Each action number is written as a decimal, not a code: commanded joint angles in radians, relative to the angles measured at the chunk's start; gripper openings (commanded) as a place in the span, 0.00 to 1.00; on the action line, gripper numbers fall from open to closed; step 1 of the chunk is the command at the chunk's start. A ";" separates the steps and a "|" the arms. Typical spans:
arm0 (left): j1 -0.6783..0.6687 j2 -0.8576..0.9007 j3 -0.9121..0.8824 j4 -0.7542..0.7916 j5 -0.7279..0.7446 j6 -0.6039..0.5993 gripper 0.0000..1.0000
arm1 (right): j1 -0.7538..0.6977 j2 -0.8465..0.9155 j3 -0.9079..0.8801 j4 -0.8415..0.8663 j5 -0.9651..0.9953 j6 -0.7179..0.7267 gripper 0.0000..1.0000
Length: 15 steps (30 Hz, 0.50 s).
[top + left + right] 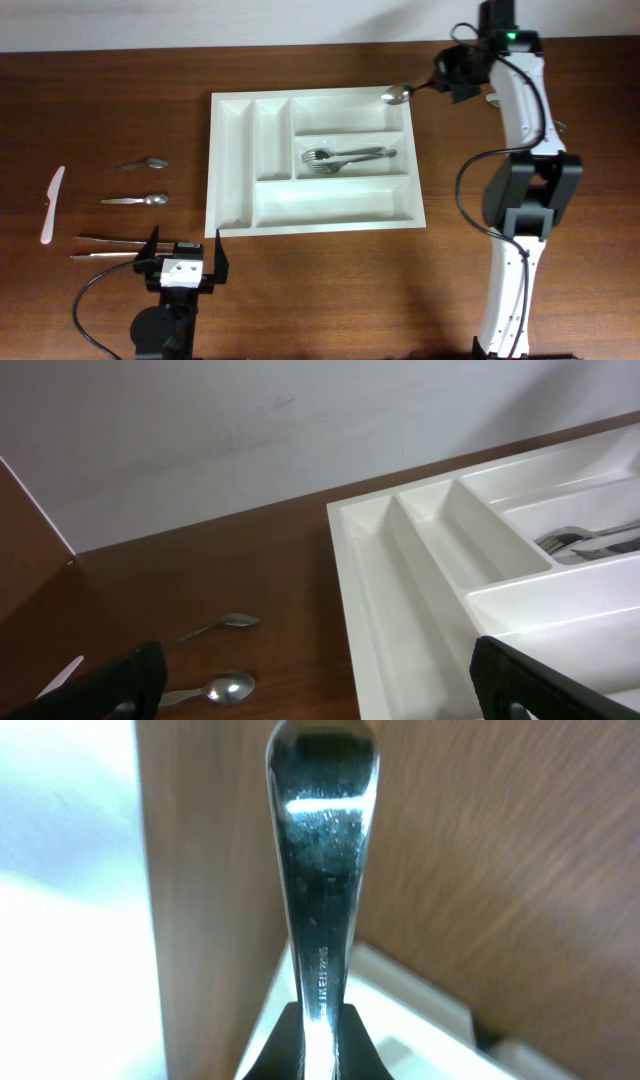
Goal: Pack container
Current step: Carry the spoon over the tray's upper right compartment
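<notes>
The container (330, 205), a large white cutlery tray, lies mid-table, with two forks (345, 156) in its middle long compartment. My right gripper (443, 80) hovers at the tray's far right corner, shut on the handle of a metal spoon (398, 95) whose bowl hangs over the top long compartment. In the right wrist view the spoon handle (320, 870) runs up from the shut right gripper (318, 1055). My left gripper (185, 255) stands open and holds nothing, near the front edge, left of the tray. The left wrist view shows the tray (400, 560) ahead to the right.
Two spoons (142, 163) (135, 199) lie on the wood left of the tray, seen also as the far spoon (215, 625) and the near spoon (220, 688). A white plastic knife (52, 205) lies far left. Two long metal pieces (105, 248) rest beside the left gripper.
</notes>
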 commanded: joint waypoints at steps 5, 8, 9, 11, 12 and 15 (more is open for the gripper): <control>0.003 -0.005 -0.006 0.003 -0.003 0.012 0.99 | 0.163 0.007 0.022 -0.046 -0.013 0.172 0.04; 0.003 -0.004 -0.006 0.003 -0.003 0.012 0.99 | 0.221 0.007 0.022 -0.046 0.031 0.238 0.04; 0.003 -0.004 -0.006 0.003 -0.003 0.012 0.99 | 0.237 0.007 0.022 -0.045 0.046 0.260 0.04; 0.003 -0.004 -0.006 0.003 -0.003 0.012 0.99 | 0.263 0.007 0.022 -0.043 0.062 0.295 0.04; 0.003 -0.004 -0.006 0.003 -0.003 0.012 0.99 | 0.273 0.007 0.022 -0.043 0.064 0.316 0.04; 0.003 -0.004 -0.006 0.003 -0.003 0.012 0.99 | 0.293 0.007 0.021 -0.043 0.077 0.376 0.04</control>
